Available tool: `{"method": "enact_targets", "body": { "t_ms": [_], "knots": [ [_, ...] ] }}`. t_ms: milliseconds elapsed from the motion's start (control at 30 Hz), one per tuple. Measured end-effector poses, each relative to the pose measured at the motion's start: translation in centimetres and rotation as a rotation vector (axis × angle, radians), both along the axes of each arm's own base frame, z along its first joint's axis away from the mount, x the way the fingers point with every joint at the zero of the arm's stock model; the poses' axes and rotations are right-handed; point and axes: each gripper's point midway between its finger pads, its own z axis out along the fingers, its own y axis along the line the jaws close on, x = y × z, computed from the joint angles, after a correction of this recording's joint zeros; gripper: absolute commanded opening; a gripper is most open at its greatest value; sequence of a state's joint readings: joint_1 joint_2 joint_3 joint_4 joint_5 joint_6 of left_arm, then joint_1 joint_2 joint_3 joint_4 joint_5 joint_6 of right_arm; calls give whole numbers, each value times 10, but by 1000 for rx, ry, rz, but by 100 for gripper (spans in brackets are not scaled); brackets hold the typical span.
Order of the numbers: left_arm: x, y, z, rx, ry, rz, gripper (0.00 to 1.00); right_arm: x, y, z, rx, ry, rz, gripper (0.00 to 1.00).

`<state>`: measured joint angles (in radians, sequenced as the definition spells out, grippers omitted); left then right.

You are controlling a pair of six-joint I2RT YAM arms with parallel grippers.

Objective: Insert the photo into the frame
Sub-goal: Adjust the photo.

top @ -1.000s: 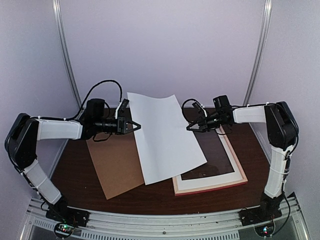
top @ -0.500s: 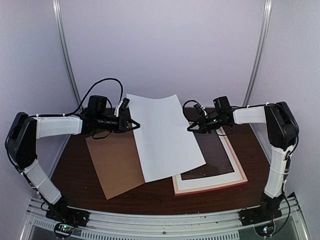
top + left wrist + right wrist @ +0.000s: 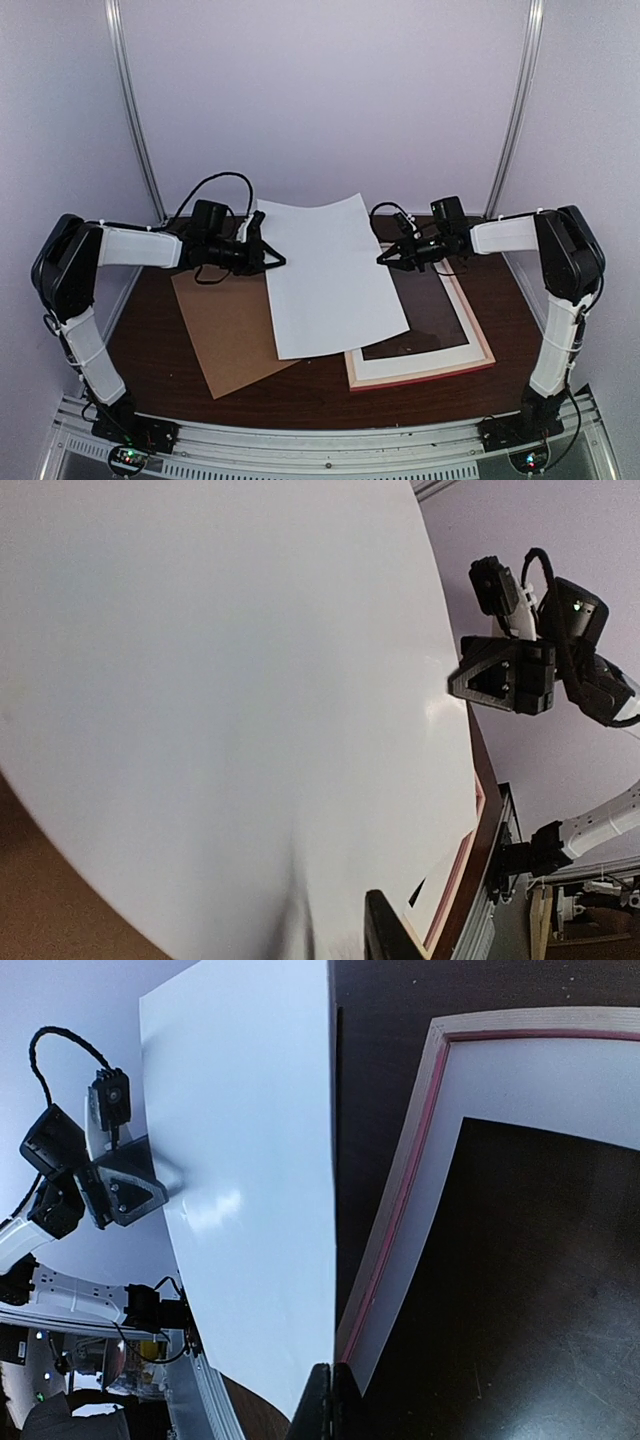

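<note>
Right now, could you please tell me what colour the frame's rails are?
Pink, edged in pale wood; the frame shows best in the right wrist view.

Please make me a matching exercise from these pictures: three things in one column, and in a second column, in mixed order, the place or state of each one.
Things
1. photo
2. frame
3. brown board

Places or states
A. lies flat on the left side of the table, one edge hidden under the photo
B. lies flat on the right side of the table, with a white mat inside it
C. held up at a tilt, its plain white side showing

Pairs: 1-C; 2-B; 3-A
</note>
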<state>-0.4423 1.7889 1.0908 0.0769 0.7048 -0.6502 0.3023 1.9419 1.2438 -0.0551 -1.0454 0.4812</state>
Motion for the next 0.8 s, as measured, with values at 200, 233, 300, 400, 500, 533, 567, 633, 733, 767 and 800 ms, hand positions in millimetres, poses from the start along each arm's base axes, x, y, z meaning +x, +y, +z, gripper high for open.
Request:
{"method": "enact_targets", "body": {
  "t_ms": [200,233,300,400,500,533,567,633,733,767,800],
  "knots": [
    [5,-4,2,-33,19,11,11,-3,-3,2,4,29,-35,0],
    [6,-5,3,-39,20,13,10,-4,-4,0,3,39,-44,0],
    [7,-5,4,-44,21,17,6,-5,-5,-2,0,48,-54,0],
    [8,-6,6,-52,28,24,0,-5,-6,-4,0,58,-73,0],
    [9,-6,8,-59,26,28,0,-7,-8,-5,8,64,-94,0],
    [9,-6,8,-62,23,28,0,-7,-8,-5,11,66,-100,0],
    [9,-6,9,-64,22,29,0,-7,-8,-4,15,64,-105,0],
    [10,-7,10,-67,22,30,0,-7,-8,-1,21,59,-111,6],
    [10,-7,10,-72,27,31,0,-8,-9,4,27,52,-117,18],
    [10,-7,10,-74,31,32,0,-9,-9,5,22,44,-117,24],
    [9,-7,10,-76,36,33,0,-9,-10,7,17,40,-120,30]
  ]
}}
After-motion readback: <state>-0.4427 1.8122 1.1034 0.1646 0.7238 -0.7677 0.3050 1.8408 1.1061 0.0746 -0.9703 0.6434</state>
